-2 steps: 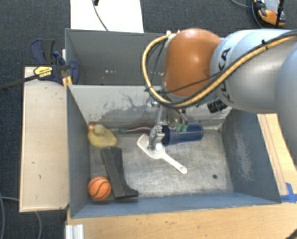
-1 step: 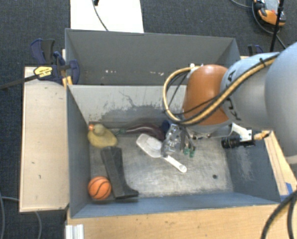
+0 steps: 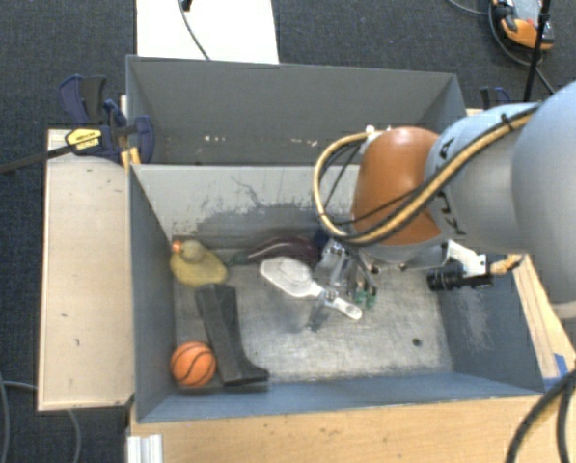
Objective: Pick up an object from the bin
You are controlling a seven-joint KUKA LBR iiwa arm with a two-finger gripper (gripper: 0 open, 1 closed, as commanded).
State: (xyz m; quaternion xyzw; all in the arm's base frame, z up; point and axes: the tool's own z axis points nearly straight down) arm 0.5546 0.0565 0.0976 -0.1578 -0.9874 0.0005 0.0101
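My gripper [image 3: 328, 302] hangs low over the middle of the bin floor, under the arm's orange cover. A white, rounded plastic piece [image 3: 288, 277] lies just to its left, close to or touching it. Behind that piece, against the back wall, lies a dark maroon curved thing [image 3: 280, 250]. Nothing shows held in the gripper.
A yellow rubber duck [image 3: 197, 263] sits at the left wall. A black oblong block [image 3: 226, 335] lies slanted in front of it. In the front left corner rests a small orange basketball [image 3: 193, 364]. The arm covers the bin's right rear part.
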